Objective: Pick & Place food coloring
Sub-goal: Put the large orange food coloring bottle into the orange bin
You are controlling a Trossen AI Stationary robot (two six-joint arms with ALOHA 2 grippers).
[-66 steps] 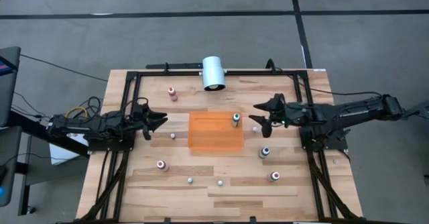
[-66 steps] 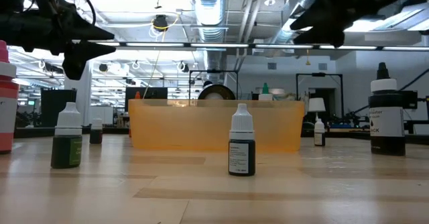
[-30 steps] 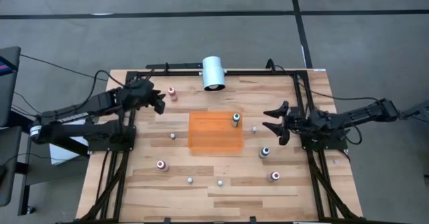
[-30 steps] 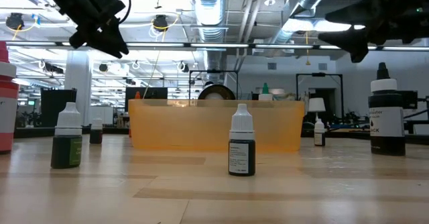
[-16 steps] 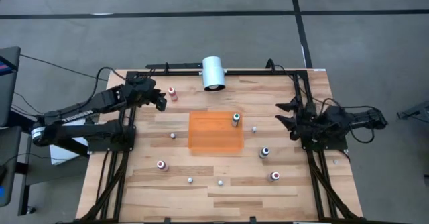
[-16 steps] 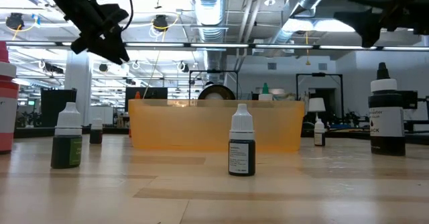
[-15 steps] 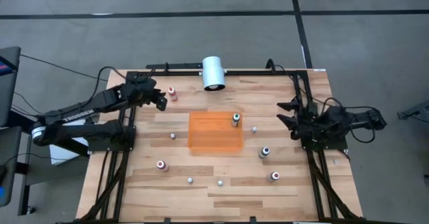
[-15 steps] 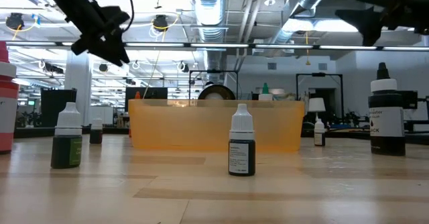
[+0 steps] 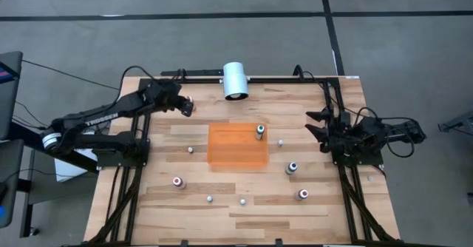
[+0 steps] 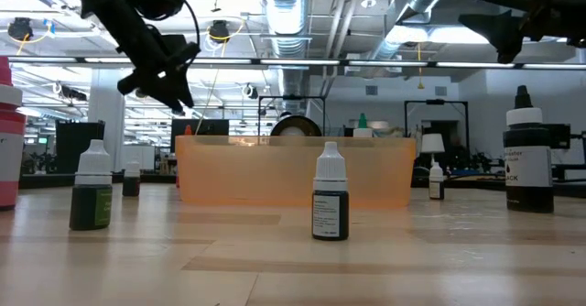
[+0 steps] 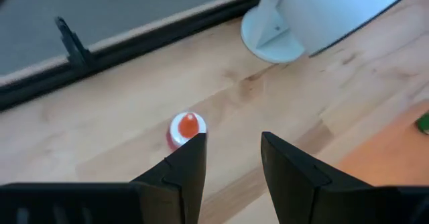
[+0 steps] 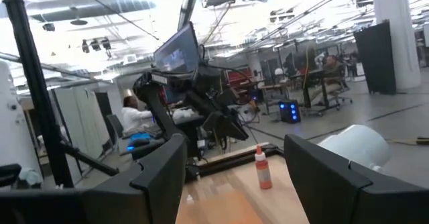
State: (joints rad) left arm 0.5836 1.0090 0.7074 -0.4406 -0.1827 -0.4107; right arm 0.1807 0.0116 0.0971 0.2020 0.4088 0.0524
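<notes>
I see the table (image 9: pixel 244 202) with the orange tray (image 9: pixel 238 145) at its centre and the white cylinder (image 9: pixel 236 80) lying at 12 o'clock on the far edge. My left arm reaches in from 9 o'clock; its gripper (image 9: pixel 185 105) hangs over the red bottle (image 9: pixel 191 102) at about 11 o'clock of the tray. From the left wrist, the fingers (image 11: pixel 190 160) stand partly open with nothing between them, and the red cap sits just beyond one tip. My right arm is folded back at 3 o'clock; its gripper (image 9: pixel 313 126) is spread wide and empty, well apart from every bottle.

The other bottles: a green one (image 9: pixel 260 132) stands upright inside the tray at its 2 o'clock corner. A dark one (image 9: pixel 292 168) stands on the wood at 4 o'clock of the tray. A red one (image 9: pixel 302 194) is nearer the front edge at 5 o'clock, and a pink one (image 9: pixel 178 181) at 8 o'clock.
</notes>
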